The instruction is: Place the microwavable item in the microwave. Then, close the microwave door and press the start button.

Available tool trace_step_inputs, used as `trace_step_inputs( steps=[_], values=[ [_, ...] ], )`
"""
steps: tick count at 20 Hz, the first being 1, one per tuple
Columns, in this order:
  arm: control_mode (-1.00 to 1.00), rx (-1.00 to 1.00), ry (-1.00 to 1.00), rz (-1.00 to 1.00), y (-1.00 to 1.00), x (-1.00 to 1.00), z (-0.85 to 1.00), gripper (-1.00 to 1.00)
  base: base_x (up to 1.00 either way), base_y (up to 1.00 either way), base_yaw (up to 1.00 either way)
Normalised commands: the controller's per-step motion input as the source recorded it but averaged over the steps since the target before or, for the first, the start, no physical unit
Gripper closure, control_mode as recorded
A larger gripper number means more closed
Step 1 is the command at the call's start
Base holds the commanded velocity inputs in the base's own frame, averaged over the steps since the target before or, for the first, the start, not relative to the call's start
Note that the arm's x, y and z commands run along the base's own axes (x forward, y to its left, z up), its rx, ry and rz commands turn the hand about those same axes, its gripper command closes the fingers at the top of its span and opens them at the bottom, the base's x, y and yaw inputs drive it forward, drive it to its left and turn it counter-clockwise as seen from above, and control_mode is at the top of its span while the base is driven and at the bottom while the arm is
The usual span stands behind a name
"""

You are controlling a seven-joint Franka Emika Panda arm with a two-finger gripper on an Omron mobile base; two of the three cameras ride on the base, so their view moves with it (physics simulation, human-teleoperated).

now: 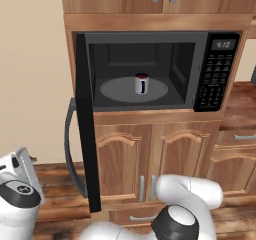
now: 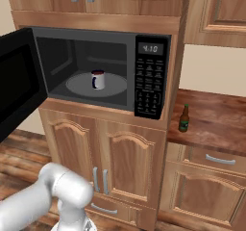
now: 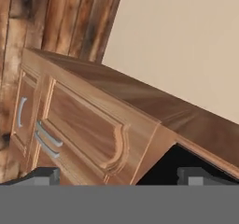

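Microwave door (image 2: 17, 83) cut off at left edge — keypad (image 1: 216, 76) labels unreadable.

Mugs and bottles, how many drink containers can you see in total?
2: a white mug on the turntable inside the open microwave, and a brown bottle on the counter to its right.

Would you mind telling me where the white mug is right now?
The white mug stands upright near the middle of the grey turntable inside the microwave, whose door hangs open on the left.
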Motion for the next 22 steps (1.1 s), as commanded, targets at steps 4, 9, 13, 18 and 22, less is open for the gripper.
trace_step_inputs(
  steps=[4, 9, 13, 18, 22],
  values=[
    [-1.00, 0.01, 0.12, -0.04, -0.81, 0.16, 0.00, -1.00, 0.00, 0.00, 0.00],
    [-1.00, 0.03, 0.03, -0.05, -0.97, 0.00, 0.00, -1.00, 0.00, 0.00, 0.00],
    [-1.00, 0.08, 0.00, -0.06, -1.00, 0.00, 0.00, -1.00, 0.00, 0.00, 0.00],
    [-1.00, 0.12, 0.00, -0.06, -1.00, 0.00, 0.00, -1.00, 0.00, 0.00, 0.00],
    [-1.00, 0.15, 0.00, -0.06, -1.00, 0.00, 0.00, -1.00, 0.00, 0.00, 0.00]
  ],
)
